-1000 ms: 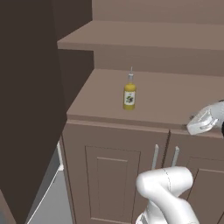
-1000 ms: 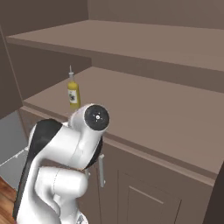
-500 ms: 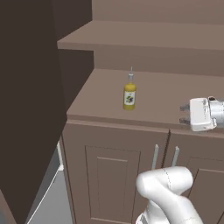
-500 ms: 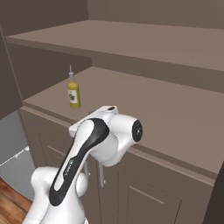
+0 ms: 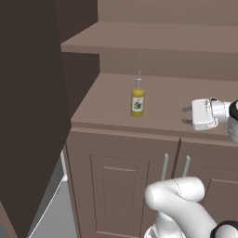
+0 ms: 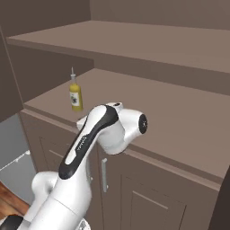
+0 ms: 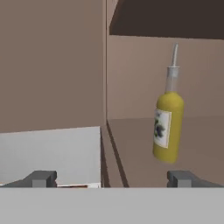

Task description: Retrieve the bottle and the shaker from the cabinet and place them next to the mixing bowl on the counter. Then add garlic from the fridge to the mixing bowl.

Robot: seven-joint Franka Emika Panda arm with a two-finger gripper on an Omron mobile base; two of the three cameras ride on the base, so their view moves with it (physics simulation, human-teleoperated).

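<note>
End effector [image 5: 186, 115]: level with the lower shelf, pointing sideways along it toward the bottle; fingers [image 7: 43, 178] spread wide, nothing between them.
Bottle [image 5: 137, 100]: upright on the lower shelf near its front edge, ahead of the end effector and well apart from it; in the hand view [image 7: 168, 127] it sits nearer one fingertip than the other, leaning with the camera's roll.
Cabinet [image 6: 179, 112]: open, lower shelf bare around the bottle, upper shelf [image 5: 153, 37] above the end effector.
Doors [image 5: 118, 186]: below the end effector, closed, with silver bar handles [image 5: 164, 166].
</note>
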